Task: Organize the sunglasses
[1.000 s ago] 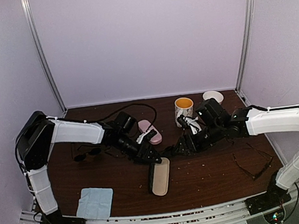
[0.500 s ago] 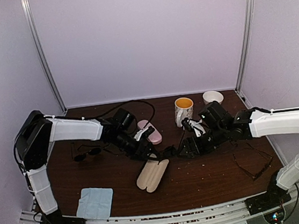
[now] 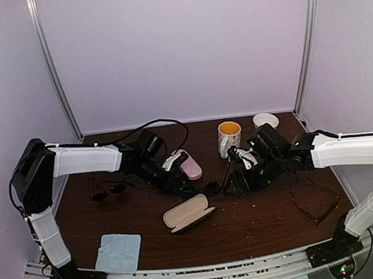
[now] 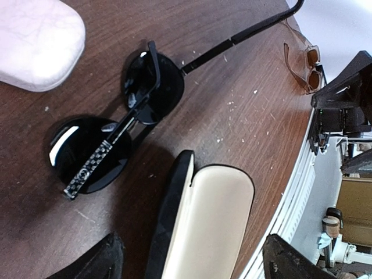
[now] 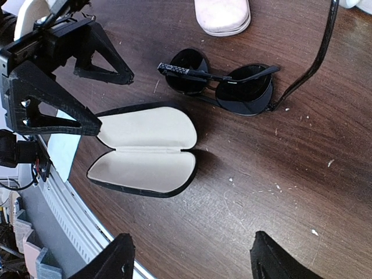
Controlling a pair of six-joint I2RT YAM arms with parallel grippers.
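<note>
A half-folded black pair of sunglasses [image 3: 213, 189] with dark round lenses lies on the table between my two grippers. It also shows in the left wrist view [image 4: 116, 136] and the right wrist view [image 5: 224, 84]. An open black case with cream lining [image 3: 189, 213] lies flat in front of it, also seen by the left wrist [image 4: 203, 224] and the right wrist [image 5: 145, 151]. My left gripper [image 3: 183, 184] [image 4: 192, 264] is open and empty, just above the case. My right gripper [image 3: 235, 186] [image 5: 195, 261] is open and empty, right of the sunglasses. A thin dark pair [image 3: 108, 191] lies far left. A translucent pink-red pair [image 3: 315, 202] [image 4: 307, 63] lies far right.
A pink case [image 3: 188, 166] sits behind the left gripper. A mug [image 3: 228, 135] and a white bowl [image 3: 265, 120] stand at the back. A light-blue cloth [image 3: 118, 252] lies front left. A black earpiece sticks out from the sunglasses.
The black case, held on edge by my left gripper a second ago, now lies open and flat on the table. The left gripper has let go and drawn back to the left.
</note>
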